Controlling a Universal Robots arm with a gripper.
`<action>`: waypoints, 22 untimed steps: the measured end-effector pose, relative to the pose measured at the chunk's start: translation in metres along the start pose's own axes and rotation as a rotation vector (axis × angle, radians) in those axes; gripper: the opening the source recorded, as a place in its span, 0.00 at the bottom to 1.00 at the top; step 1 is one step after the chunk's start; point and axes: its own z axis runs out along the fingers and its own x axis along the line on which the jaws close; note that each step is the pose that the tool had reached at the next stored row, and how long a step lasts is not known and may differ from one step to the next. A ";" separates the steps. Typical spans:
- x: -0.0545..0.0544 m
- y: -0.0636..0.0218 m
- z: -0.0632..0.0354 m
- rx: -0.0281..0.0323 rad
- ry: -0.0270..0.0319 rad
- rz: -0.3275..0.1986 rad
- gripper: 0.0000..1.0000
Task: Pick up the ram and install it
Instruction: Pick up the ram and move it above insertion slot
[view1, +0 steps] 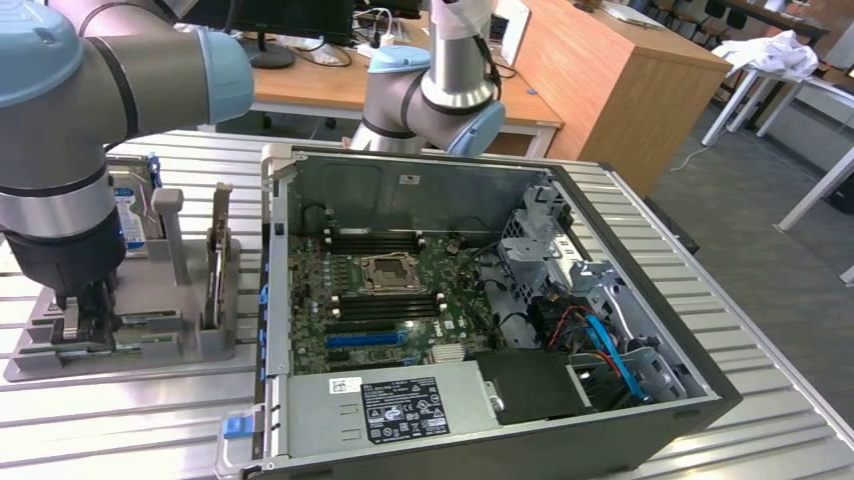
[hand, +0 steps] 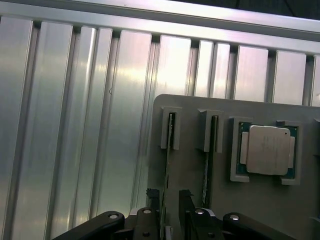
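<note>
While the end effector (hand: 169, 206) hangs spread over the grey holder (hand: 190, 175) on the worktop (hand: 75, 125), its fingers (hand: 186, 200) straddle the ram (hand: 171, 131), which stands on edge in that holder. A skewed or shallow pinch could tilt the stick, jam it against the holder's walls, or nudge the neighbouring stick (hand: 213, 132) just beside it.

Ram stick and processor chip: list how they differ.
The ram stick stands on edge in a narrow slot; the processor chip lies flat in a square pocket. The ram stick looks long and thin; the processor chip is square and silver-topped. Both sit in the grey holder.
</note>
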 end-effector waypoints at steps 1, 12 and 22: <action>0.000 0.0000 0.0010 0.0000 0.0000 -0.001 0.30; 0.000 -0.0002 0.0054 0.0000 0.0003 -0.006 0.30; 0.000 -0.0002 0.0054 0.0000 0.0002 -0.006 0.12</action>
